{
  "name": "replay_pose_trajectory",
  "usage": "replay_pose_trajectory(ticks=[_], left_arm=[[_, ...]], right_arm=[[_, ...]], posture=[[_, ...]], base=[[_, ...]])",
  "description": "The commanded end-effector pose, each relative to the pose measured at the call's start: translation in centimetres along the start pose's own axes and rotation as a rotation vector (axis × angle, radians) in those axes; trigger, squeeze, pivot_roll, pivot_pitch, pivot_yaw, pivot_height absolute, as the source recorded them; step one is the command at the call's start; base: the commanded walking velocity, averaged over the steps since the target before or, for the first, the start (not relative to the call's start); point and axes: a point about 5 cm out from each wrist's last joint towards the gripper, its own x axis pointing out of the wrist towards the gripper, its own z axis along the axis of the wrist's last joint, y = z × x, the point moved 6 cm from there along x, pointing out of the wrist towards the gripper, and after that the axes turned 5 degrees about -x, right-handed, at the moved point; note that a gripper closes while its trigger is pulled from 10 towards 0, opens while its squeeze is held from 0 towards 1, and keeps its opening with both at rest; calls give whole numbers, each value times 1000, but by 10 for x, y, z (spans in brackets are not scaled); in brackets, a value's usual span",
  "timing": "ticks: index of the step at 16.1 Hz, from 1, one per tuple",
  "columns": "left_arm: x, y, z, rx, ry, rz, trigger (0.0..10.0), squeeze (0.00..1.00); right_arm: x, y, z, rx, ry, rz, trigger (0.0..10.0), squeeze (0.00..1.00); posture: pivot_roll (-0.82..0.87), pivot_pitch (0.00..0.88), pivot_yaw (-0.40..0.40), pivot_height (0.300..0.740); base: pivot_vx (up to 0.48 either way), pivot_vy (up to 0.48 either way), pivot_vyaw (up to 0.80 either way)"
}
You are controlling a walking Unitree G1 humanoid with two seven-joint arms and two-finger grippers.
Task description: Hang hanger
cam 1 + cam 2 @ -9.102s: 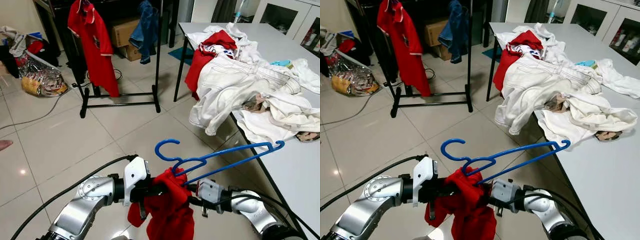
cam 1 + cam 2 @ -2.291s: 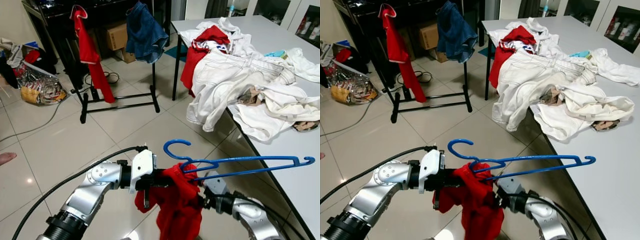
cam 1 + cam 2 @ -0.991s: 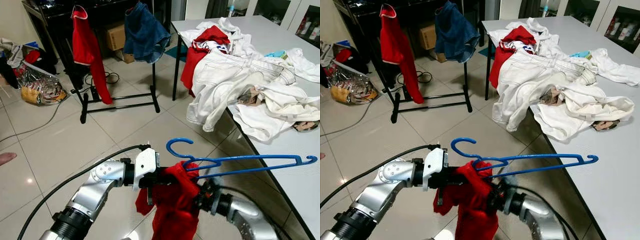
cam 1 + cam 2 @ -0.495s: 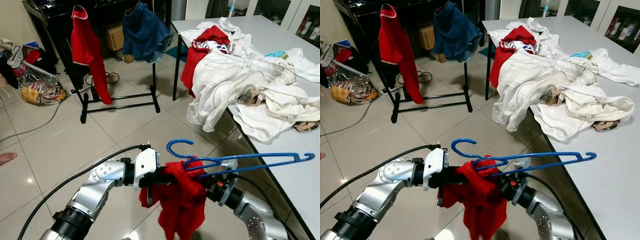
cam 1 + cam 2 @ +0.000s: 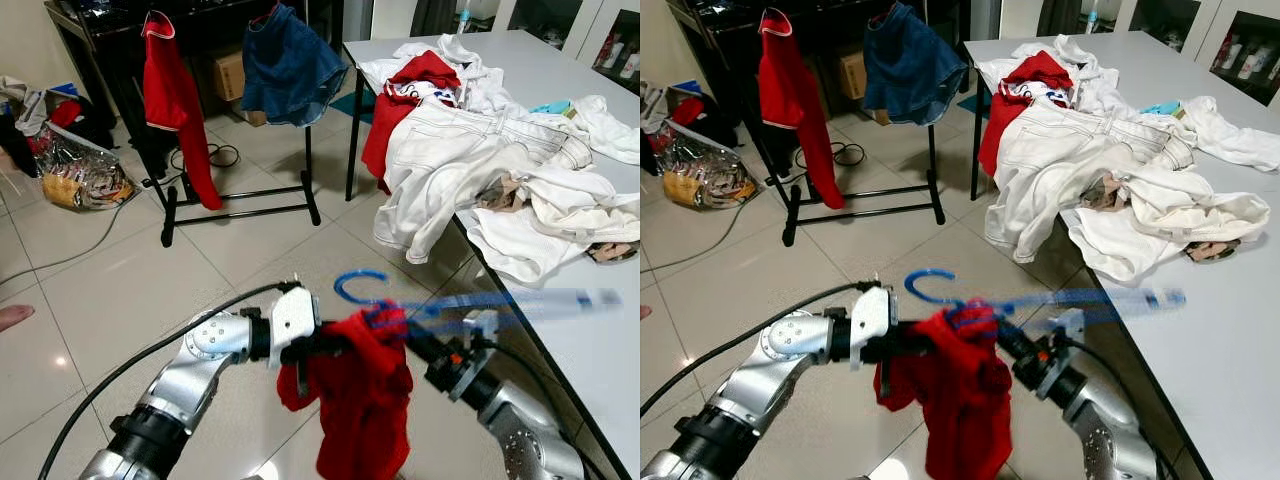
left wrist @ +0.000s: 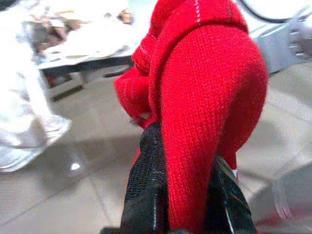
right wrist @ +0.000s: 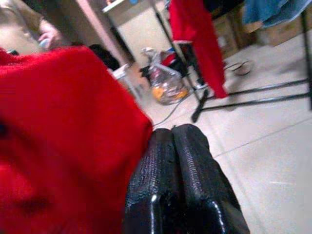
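A blue hanger (image 5: 500,300), motion-blurred, lies about level over the floor, its hook (image 5: 358,282) towards the clothes rack (image 5: 240,205). A red knit garment (image 5: 360,400) is bunched at the hanger's neck and hangs down from it. My left gripper (image 5: 318,352) reaches in from the left and is shut on this garment; in the left wrist view its fingers (image 6: 146,161) clamp the red knit. My right gripper (image 5: 415,340) comes from the lower right, under the hanger's bar. Its fingers (image 7: 161,161) are pressed together right against the red cloth.
The black rack carries a red shirt (image 5: 178,100) and a denim piece (image 5: 290,65). A white table (image 5: 610,350) on the right holds a pile of white and red clothes (image 5: 480,150). Bags (image 5: 80,170) lie at the far left, and a person's foot (image 5: 12,317) is at the left edge.
The hanger has gone from tilted to level and is now blurred and slightly higher. My right arm has lifted towards it. The red garment hangs down longer.
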Motion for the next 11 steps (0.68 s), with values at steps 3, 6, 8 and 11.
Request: replay_pose_trajectory(ticks=[3,6,8,11], left_arm=[[-1,27,18,63,-52,133,10000,0],[-1,32,19,77,-57,164,10000,0],[-2,36,19,75,-60,174,10000,0],[-11,36,16,-3,-39,112,10000,0]], right_arm=[[-1,-20,10,-87,-31,-127,0,114],[-1,-28,14,-124,-45,-184,0,114],[-2,-29,13,-135,-38,-190,0,118],[-3,-22,-6,-179,71,-149,2000,106]], posture=[[-193,0,64,740],[-195,0,65,740],[-195,0,65,740],[-193,0,64,740]], base=[[0,0,0],[0,0,0],[0,0,0],[0,0,0]])
